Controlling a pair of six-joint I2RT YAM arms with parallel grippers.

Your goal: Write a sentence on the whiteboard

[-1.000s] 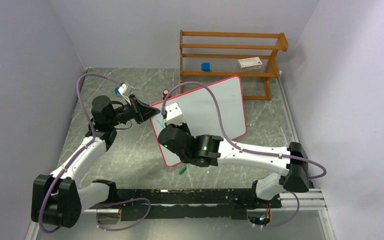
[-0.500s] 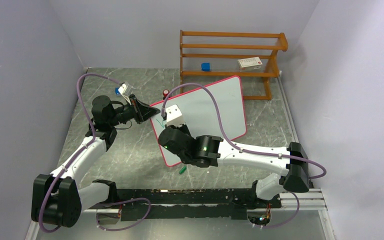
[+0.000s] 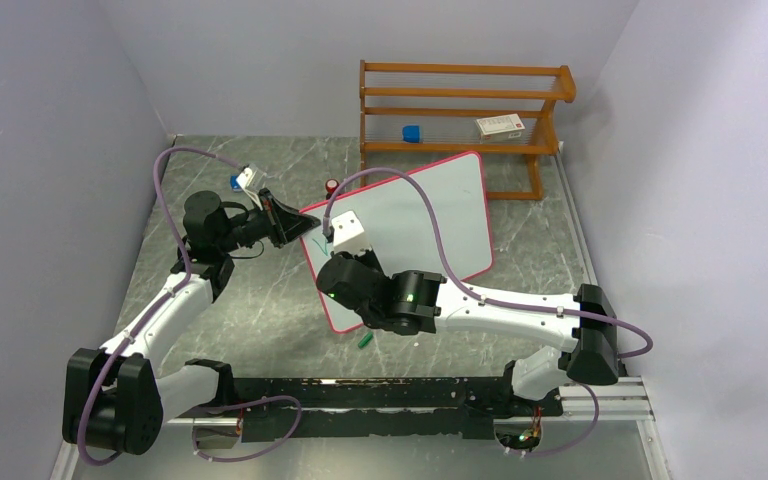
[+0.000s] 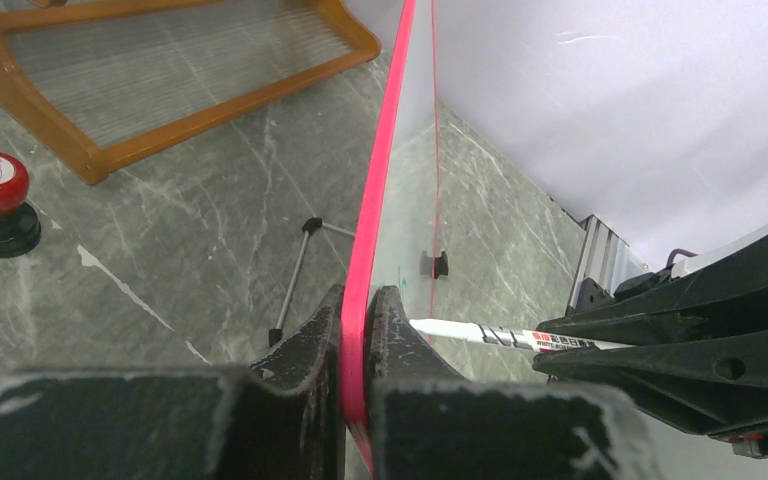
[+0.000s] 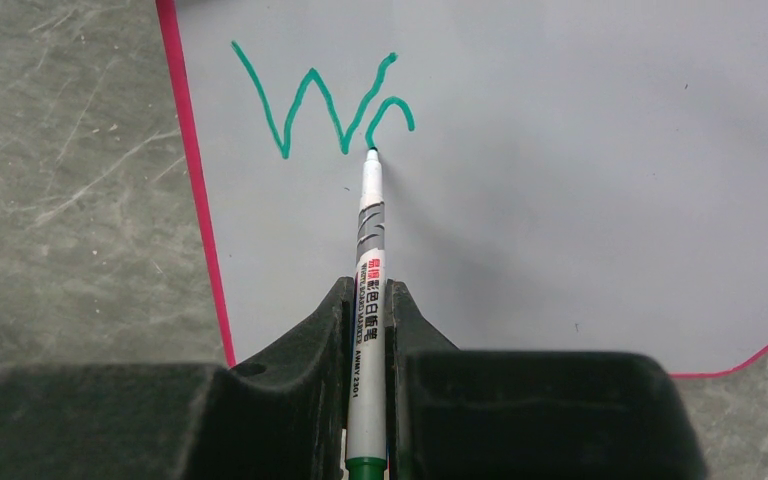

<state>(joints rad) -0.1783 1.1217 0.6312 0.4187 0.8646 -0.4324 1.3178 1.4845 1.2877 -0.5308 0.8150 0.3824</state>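
Whiteboard [image 3: 415, 215] stands tilted mid-table, toward the far edge, in front of rack [image 3: 460, 100]. Left gripper [image 4: 360, 310] is clamped on the board's left frame edge, likely steadying it. Right gripper [image 5: 368, 300] pinches marker [image 5: 371, 215], tip touching the board. Green writing [image 5: 310, 100] near the board's left edge: a "W" plus a hooked stroke, maybe an "r". Task barely begun: first word unfinished, rest of the sentence still left
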